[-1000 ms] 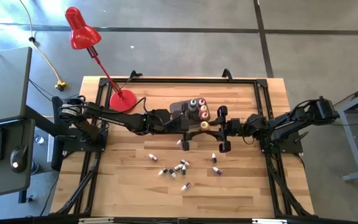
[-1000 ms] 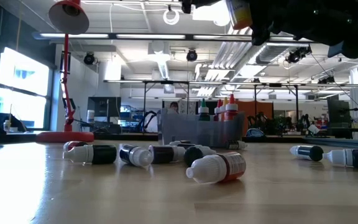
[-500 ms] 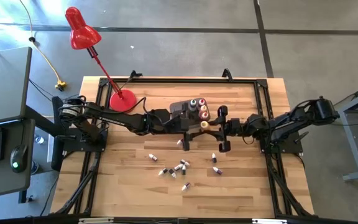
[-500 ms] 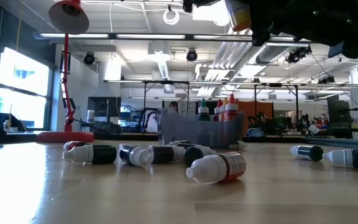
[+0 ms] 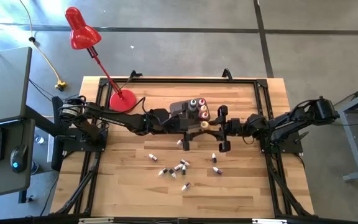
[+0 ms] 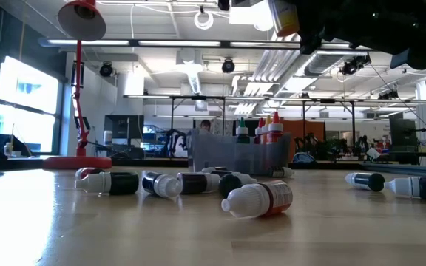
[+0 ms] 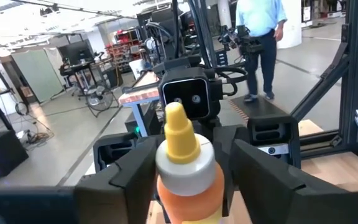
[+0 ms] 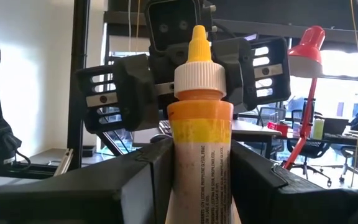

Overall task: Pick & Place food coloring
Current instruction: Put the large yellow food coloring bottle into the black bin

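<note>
A yellow-orange food coloring bottle [image 5: 204,124] [image 8: 201,124] with a pointed yellow cap stands upright in the air between my two grippers, near the table's middle. My right gripper [image 5: 209,126] [image 8: 201,186] comes from the right and is shut on it. My left gripper [image 5: 195,124] [image 7: 191,162] faces it from the left and is open, one finger on either side of the bottle's upper part [image 7: 185,168], with a gap showing. Just behind is the dark grey tub [image 5: 180,109] [image 6: 228,157], in which four bottles [image 5: 197,107] stand upright. My right gripper pinches the bottle's body [image 8: 179,168] between its two fingers [image 8: 145,183], coming level from the table's right side. The bottle is upright, cap up, and lifted high clear of the table [image 6: 283,16].
Several small bottles [image 5: 178,167] [image 6: 257,199] lie on their sides on the wood nearer the front edge, and two more [image 5: 215,163] lie to the right. A red desk lamp's base [image 5: 122,98] [image 6: 76,161] stands at the far left. People move in the room beyond.
</note>
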